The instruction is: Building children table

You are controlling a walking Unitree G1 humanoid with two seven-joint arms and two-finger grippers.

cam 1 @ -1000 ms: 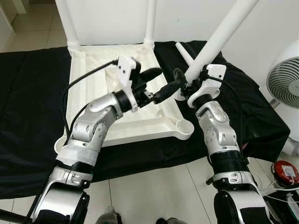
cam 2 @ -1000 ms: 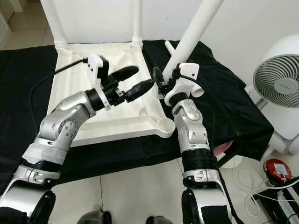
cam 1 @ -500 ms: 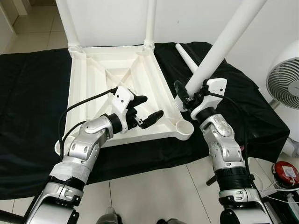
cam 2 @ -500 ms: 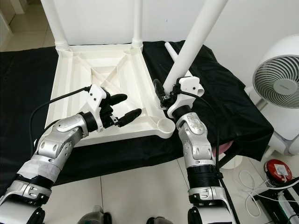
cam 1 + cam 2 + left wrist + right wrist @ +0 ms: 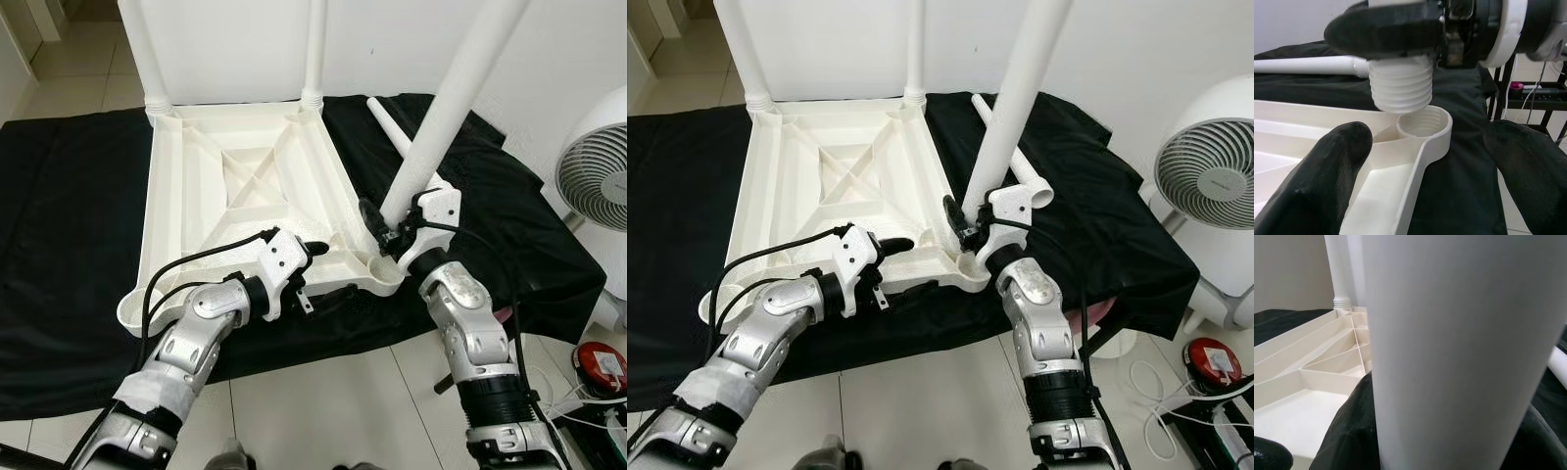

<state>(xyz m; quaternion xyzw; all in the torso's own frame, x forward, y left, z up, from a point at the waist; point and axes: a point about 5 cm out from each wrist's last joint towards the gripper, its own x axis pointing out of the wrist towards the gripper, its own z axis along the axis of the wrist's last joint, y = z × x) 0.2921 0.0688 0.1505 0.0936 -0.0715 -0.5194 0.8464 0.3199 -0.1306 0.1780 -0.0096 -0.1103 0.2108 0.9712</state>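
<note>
The white tabletop [image 5: 186,206] lies upside down on a black cloth, with two legs [image 5: 142,49] standing screwed in at its far corners. My right gripper [image 5: 387,223] is shut on a third white leg [image 5: 460,98] near its lower end and holds it almost upright. The leg's threaded end [image 5: 1400,88] hangs just above the near right corner socket [image 5: 1422,128], not in it. My left gripper [image 5: 309,277] is open at the tabletop's near edge beside that socket, one finger [image 5: 1317,181] over the tray side and the other over the cloth. A fourth leg [image 5: 392,122] lies loose on the cloth.
The black cloth [image 5: 59,225] covers the low platform out to both sides. A white fan [image 5: 593,176] stands at the right. A red and black item [image 5: 600,364] and cables lie on the tiled floor near my right side. A white wall is behind.
My left gripper has drawn back from over the tabletop's middle down to its near edge. The right gripper has lowered the leg and stood it straighter over the near right socket.
</note>
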